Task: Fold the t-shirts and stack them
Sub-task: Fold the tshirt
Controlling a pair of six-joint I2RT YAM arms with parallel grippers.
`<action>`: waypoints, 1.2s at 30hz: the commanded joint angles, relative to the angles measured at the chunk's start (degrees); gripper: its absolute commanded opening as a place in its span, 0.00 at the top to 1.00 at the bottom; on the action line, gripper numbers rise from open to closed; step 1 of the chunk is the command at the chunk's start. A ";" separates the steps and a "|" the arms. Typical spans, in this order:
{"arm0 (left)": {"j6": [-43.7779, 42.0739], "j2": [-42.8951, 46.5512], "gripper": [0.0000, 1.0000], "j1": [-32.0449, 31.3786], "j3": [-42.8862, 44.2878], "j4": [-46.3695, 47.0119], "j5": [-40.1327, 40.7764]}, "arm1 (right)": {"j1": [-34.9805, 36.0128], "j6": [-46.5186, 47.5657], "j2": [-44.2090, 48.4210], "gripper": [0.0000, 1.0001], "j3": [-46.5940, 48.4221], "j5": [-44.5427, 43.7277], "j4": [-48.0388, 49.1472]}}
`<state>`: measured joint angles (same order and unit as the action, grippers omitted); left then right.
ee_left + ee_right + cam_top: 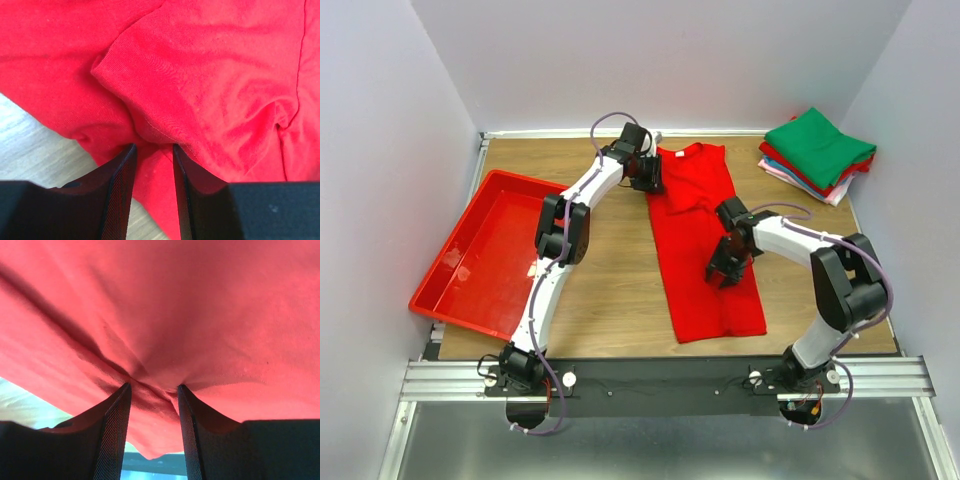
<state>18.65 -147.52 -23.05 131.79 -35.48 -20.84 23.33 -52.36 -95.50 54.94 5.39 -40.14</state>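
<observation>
**Wooden table, one red shirt touched in two places**

Top view: pale walls box in the table [610, 290]. The red t-shirt [695, 225] lies lengthwise at its centre. A stack of folded t-shirts [817, 150] sits at one o'clock and a red tray [445, 255] at nine. The left gripper [648, 178] is at the shirt's eleven o'clock shoulder. The right gripper [723, 272] is lower on the shirt's body, near five o'clock.

Left wrist: the jaws are partly closed over a fold beside the sleeve. Bare wood shows at eight o'clock.

Right wrist: the jaws are likewise partly closed over a wrinkle of cloth, which lies on the wood.

Neither gripper pinches the cloth yet. An uneven pull could let the cloth slip free, or drag extra layers along and skew the fold.
</observation>
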 commanded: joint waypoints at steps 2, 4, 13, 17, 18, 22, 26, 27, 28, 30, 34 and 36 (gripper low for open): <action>-1.69 -4.17 0.57 0.64 1.19 0.59 1.15 | 4.26 -2.05 -5.48 0.50 3.76 1.38 0.33; -1.78 -4.44 0.56 0.64 1.89 1.29 1.07 | 4.79 -2.05 -6.80 0.50 5.08 1.73 0.32; -2.66 1.96 0.52 0.64 1.72 4.45 3.26 | 5.14 -0.47 -3.13 0.48 6.59 -2.57 -2.66; -3.01 9.51 0.50 0.55 -0.20 5.51 5.98 | 5.06 0.41 2.42 0.45 4.39 -7.56 -6.25; -3.18 11.01 0.50 0.46 -0.91 5.51 5.99 | 5.06 0.59 3.47 0.45 3.78 -8.19 -6.87; -4.24 19.71 0.50 -1.20 -9.16 5.25 9.40 | 4.79 0.68 9.18 0.43 0.00 -10.48 -10.04; -4.77 29.03 0.50 -5.15 -23.47 5.60 13.45 | 4.44 -0.72 15.07 0.42 -7.02 -10.92 -11.80; -4.33 32.61 0.50 -6.99 -30.20 6.04 14.33 | 4.35 -0.99 17.43 0.42 -9.65 -11.19 -12.33; -4.07 34.39 0.50 -8.05 -33.67 6.56 14.34 | 4.35 -1.34 18.76 0.42 -10.72 -11.28 -12.68; -1.54 39.66 0.50 -9.81 -43.69 9.02 13.99 | 4.18 -2.57 21.23 0.42 -12.91 -11.89 -13.73; 4.09 47.67 0.50 -14.30 -56.53 13.76 13.90 | 4.00 -3.80 25.45 0.42 -14.24 -12.85 -15.49; 6.12 50.83 0.50 -16.85 -60.05 14.39 14.25 | 3.91 -4.15 26.25 0.42 -15.20 -12.69 -15.58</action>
<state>19.31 -101.67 -37.85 77.56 -24.05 -8.97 27.66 -54.22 -71.37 41.23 -4.43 -53.49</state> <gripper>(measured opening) 0.498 0.574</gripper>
